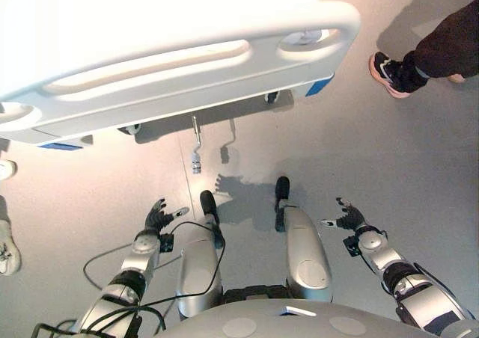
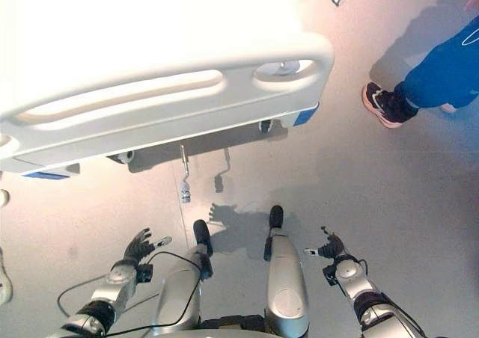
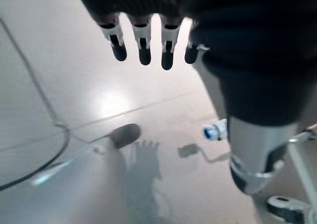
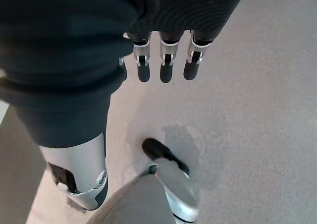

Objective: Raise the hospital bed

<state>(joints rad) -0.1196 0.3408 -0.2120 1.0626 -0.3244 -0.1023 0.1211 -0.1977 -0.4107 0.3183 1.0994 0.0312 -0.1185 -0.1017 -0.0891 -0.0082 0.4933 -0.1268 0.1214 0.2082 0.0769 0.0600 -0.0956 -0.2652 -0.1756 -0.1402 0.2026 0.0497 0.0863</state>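
Standing over the foot of the hospital bed, which fills the upper left and centre of the head views: a white moulded footboard with long cut-out grips, blue corner bumpers below, castors tucked under its edge. Floor is pale, smooth and glossy with thin seam lines; it takes up the rest of the room in sight. A person's leg and dark shoe with a pink sole stand at upper right, well apart from the bed; another pale shoe sits at the far left edge.

Crank handle hangs down from under the footboard, centre frame, a thin metal rod with a blue-and-white grip at its end. It also turns up at right of centre in the left wrist view.

Left hand, lower left, fingers straight and spread, holding nothing. Right hand, lower right, likewise relaxed and empty. Both hover well above the floor, apart from the bed.

Judgement: approach not yet made; the crank is untouched. The left hand is the nearer one. Best to close in, wrap the fingers fully round the end grip, then turn in steady circles. Glossy floor may let the bed creep if pushed.
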